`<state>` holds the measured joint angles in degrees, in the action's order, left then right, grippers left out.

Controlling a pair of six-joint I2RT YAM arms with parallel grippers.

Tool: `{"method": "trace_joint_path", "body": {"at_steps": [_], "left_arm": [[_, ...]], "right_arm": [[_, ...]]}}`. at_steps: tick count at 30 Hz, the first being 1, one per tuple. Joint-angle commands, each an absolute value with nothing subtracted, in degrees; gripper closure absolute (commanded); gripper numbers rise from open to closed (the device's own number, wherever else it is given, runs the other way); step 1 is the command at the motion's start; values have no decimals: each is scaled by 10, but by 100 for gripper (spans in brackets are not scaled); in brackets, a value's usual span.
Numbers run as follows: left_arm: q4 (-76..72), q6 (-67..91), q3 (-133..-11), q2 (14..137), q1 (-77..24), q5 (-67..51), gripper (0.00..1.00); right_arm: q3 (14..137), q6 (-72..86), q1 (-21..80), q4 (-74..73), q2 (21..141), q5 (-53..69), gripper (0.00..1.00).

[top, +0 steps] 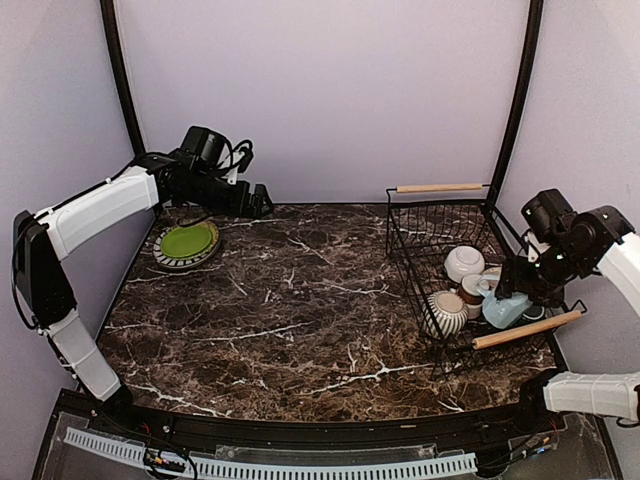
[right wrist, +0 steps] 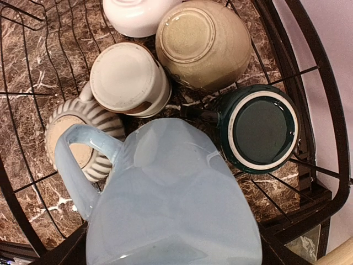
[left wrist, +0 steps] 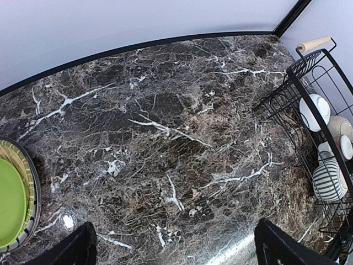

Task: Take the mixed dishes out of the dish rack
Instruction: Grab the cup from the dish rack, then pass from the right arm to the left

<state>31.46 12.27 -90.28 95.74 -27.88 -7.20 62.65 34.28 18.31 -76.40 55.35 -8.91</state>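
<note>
Though its tips are cut off, R end effector clamps light blue mug; L end effector spread wide.

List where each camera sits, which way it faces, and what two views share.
Top external: above and behind the arms, looking down over the table; both arms show, left gripper far left, right gripper in the rack.
Left wrist: over the table, facing down toward the back wall, the rack at the right edge; its two fingers show at the bottom.
Right wrist: over the rack, looking down on the blue mug between its fingers.
Shared: green plate in top and left wrist; striped bowl in all three.
</note>
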Motion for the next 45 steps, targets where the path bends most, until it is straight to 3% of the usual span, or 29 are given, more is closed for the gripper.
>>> {"method": "trace_joint_path", "body": {"at_steps": [1, 16, 24, 28, 32, 38, 45], "left_arm": [[330, 110, -905, 962, -288, -68, 1], [327, 117, -906, 963, -293, -95, 1], [267, 157, -884, 965, -293, -257, 1], [161, 228, -840, 963, -295, -394, 1], [-35, 317, -767, 952, -305, -491, 1], [-202, 398, -713, 937, -321, -543, 1], [-418, 542, -656, 944, -326, -567, 1]], "right_arm": [[662, 320, 180, -746, 539, -90, 100], [710, 276, 180, -656, 540, -42, 100], [685, 269, 180, -495, 528, 4, 100], [691, 270, 180, -426, 532, 62, 100], [688, 267, 181, -356, 547, 149, 100], [663, 293, 189, -244, 571, 256, 100], [654, 356, 274, -85, 648, 271, 100]]}}
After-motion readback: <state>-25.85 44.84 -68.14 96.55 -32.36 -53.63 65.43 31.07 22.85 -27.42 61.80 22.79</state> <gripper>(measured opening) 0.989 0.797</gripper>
